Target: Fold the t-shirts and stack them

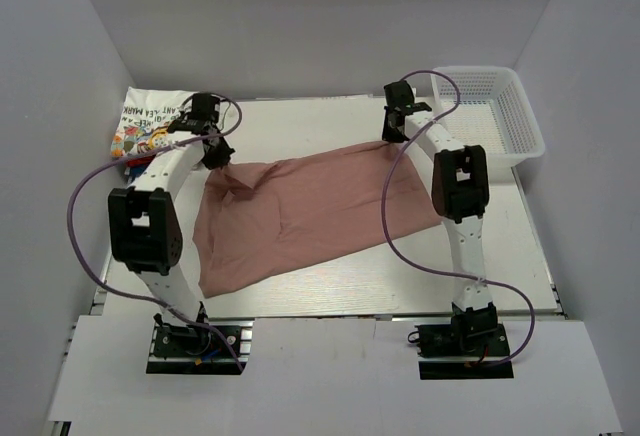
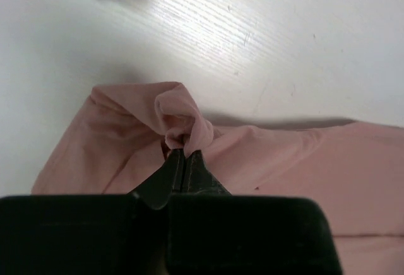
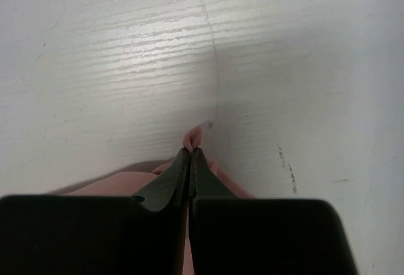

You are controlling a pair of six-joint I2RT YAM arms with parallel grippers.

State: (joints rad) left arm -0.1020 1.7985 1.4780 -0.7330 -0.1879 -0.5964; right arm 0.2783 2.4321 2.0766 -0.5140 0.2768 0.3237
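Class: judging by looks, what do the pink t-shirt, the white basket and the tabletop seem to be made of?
Pink t-shirt: soft matte cloth, probably cotton; it creases and bunches. White basket: likely plastic; rigid mesh walls. Tabletop: faintly glossy, wood-grained, perhaps laminate; streaks catch light.

Tee [image 1: 310, 218] between stack [image 1: 150, 122] and basket [image 1: 524, 138]
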